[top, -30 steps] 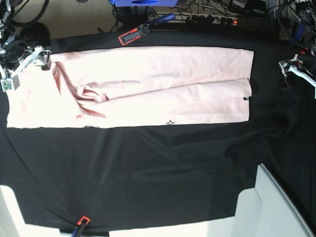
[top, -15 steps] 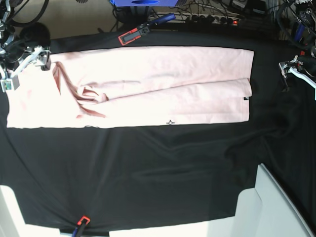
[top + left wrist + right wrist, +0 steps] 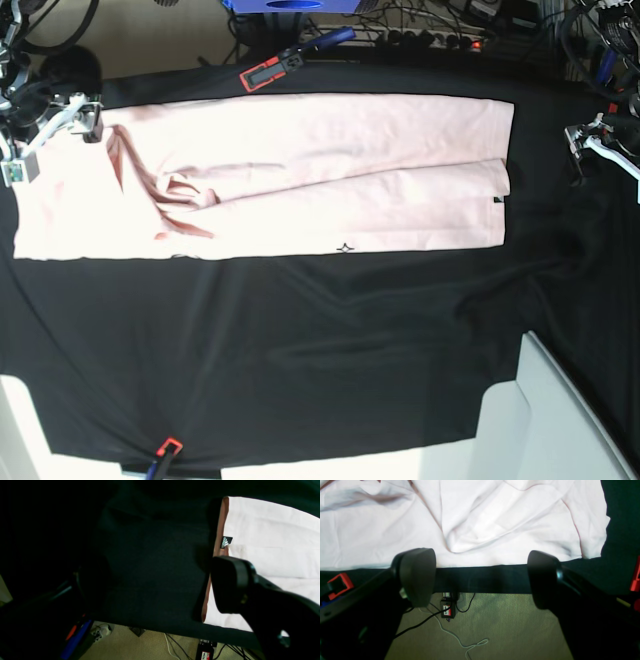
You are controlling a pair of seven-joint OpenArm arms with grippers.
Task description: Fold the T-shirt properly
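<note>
The T-shirt (image 3: 290, 175) lies flat on the black cloth (image 3: 300, 350) as a long pale pink band across the upper half of the base view, from the left edge to right of centre. Its right end is straight and layered, one layer overlapping another, with a small black tag (image 3: 497, 201) at that edge. Toward the left the fabric is creased, with darker folds and wrinkles near upper left. A tiny black mark (image 3: 345, 248) sits on the lower edge near the middle.

The right gripper (image 3: 50, 130) hangs at the upper left of the base view, over the shirt's left end. In the right wrist view its fingers (image 3: 416, 576) stand wide apart and released, nothing between them, above the cloth edge just below the rumpled shirt (image 3: 470, 522). Floor and cables show beneath.

The left gripper (image 3: 590, 145) sits at the upper right of the base view, apart from the shirt's right end, over bare cloth. In the left wrist view one finger (image 3: 232, 587) shows in front of the shirt's edge (image 3: 270, 555), near the tag (image 3: 226, 542); the other is lost in darkness at left. It too is spread and released, grasping nothing.

A red clamp (image 3: 262, 73) grips the cloth at the top, another (image 3: 166, 449) at the bottom left.
</note>
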